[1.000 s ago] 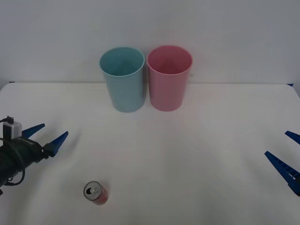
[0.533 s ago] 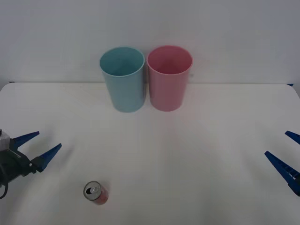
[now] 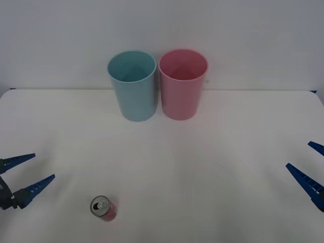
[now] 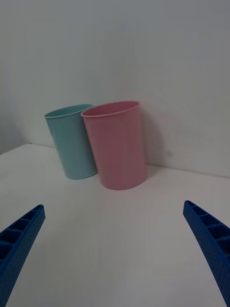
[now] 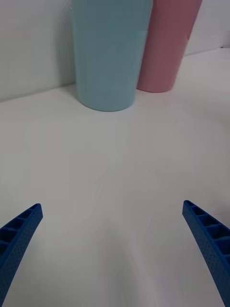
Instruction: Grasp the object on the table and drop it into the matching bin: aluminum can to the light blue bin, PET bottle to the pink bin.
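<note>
A small red aluminum can (image 3: 104,208) stands upright near the front edge of the white table (image 3: 212,162), its silver top and pull tab turned toward the camera. The left end effector (image 3: 26,173) hovers at the table's left edge with its blue fingers spread wide, holding nothing, a little apart from the can and to its left. The right end effector (image 3: 310,166) sits at the far right edge, fingers likewise wide apart and empty, well away from the can. At the back of the table, against the pale wall, the light blue bin (image 3: 132,85) and the pink bin (image 3: 182,83) stand upright side by side, the blue one on the left, their rims nearly touching.
</note>
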You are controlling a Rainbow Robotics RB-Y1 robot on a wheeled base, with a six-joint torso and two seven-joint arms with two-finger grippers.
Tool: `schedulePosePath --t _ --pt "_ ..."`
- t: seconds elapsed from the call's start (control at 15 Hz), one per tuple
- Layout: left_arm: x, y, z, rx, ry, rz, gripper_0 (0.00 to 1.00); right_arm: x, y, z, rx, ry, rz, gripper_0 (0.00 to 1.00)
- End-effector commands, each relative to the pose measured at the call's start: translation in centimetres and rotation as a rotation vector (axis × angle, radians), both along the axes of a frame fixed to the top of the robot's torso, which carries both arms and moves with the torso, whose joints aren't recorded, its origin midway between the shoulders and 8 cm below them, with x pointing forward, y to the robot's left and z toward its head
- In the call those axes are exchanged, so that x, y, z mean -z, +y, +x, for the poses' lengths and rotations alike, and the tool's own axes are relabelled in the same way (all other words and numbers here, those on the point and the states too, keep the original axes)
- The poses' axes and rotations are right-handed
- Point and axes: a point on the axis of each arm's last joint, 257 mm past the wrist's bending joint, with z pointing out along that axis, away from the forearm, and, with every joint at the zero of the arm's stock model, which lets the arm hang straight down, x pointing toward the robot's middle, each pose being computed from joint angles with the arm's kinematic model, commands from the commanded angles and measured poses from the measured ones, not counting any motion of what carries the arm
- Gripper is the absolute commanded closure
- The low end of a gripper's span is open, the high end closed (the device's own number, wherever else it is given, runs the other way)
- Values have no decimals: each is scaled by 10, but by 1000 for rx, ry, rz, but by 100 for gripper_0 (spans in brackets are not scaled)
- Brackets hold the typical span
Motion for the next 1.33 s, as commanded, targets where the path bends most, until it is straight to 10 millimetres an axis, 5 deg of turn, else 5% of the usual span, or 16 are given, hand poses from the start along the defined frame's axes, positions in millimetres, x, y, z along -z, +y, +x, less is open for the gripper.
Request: schedulePosePath --t 0.07,0.4,0.87,1.33 --pt "0 -1 -22 66 11 18 0 0 0 0 0 0 0 0" --pt "9 -9 -59 163 28 38 0 0 0 0 0 0 0 0" --pt "49 -25 -82 303 -11 41 0 0 0 0 0 0 0 0" --pt "66 -59 -97 402 17 1 0 0 0 0 0 0 0 0"
